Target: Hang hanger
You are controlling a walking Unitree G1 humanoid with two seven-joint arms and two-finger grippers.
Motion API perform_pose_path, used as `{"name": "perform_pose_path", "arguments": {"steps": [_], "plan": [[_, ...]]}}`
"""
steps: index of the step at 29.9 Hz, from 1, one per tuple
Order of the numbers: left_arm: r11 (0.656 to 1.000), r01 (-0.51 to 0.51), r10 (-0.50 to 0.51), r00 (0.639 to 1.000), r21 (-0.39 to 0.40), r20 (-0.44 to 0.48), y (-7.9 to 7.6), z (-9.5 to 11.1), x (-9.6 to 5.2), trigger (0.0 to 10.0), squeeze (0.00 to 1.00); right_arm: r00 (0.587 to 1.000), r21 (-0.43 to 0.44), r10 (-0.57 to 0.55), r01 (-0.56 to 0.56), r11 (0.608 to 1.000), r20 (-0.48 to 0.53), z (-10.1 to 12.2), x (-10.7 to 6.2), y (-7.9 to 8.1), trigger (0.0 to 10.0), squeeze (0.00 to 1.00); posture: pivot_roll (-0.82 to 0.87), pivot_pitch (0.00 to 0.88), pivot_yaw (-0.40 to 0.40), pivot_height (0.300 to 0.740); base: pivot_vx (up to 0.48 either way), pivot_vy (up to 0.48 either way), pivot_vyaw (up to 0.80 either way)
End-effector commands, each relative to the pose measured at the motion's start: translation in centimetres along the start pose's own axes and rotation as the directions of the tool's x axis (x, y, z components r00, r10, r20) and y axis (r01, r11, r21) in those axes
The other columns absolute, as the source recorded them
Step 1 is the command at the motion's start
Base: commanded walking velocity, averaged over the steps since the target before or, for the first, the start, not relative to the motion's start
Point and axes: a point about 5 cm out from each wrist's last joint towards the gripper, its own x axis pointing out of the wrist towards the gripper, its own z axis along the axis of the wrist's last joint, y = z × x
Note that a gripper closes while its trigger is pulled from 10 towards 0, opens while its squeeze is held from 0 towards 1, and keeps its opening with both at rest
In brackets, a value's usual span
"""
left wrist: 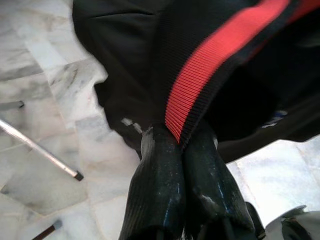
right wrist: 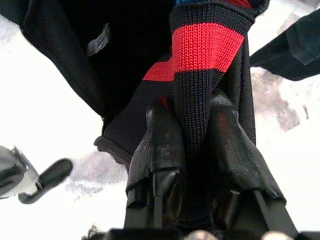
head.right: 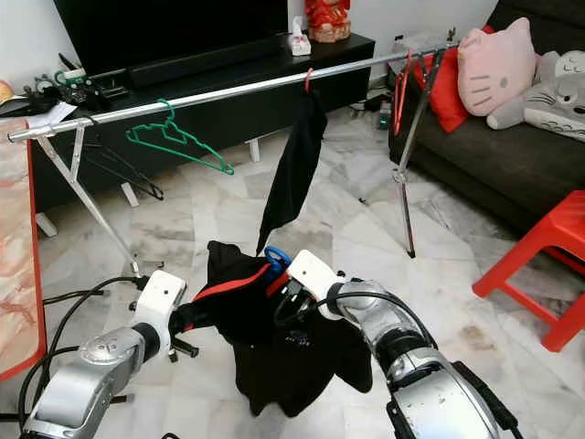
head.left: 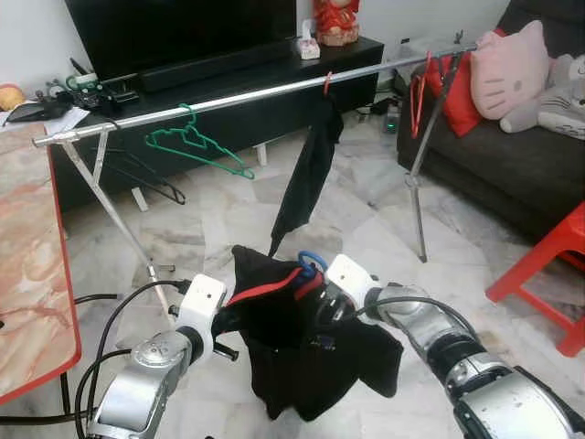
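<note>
Hanger [head.left: 311, 262], blue hook poking from the black garment [head.left: 302, 352], held low before the silver rail [head.left: 247, 96], well below it. Left claw [left wrist: 175, 140] clamped on the garment's red-striped band, right claw [right wrist: 195, 120] pinched on the same ribbed band near the hook. On the rail: green hanger [head.left: 196, 146], hanging black cloth [head.left: 306, 174], red hanger [head.left: 419, 91].

head views downward, wrist views close-up
</note>
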Motion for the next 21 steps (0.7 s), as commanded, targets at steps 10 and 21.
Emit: {"name": "perform_pose_path", "arguments": {"steps": [10,21], "plan": [[0.969,0.236,-0.24,0.969,0.072,0.062,-4.1,2.1,0.1,0.0,0.0,0.994,0.015,-0.048,0.047,0.999,0.096,3.6,1.2,0.4,0.0,0.0,-0.05,0.0,0.038,0.74,0.0,0.0,0.0],[0.944,0.287,-0.294,0.955,0.163,0.021,-5.6,1.3,0.5,1.1,0.0,0.987,0.015,0.044,-0.047,0.999,0.156,4.6,1.9,2.0,0.0,0.0,-0.05,0.0,0.044,0.74,0.0,0.0,0.0]]}}
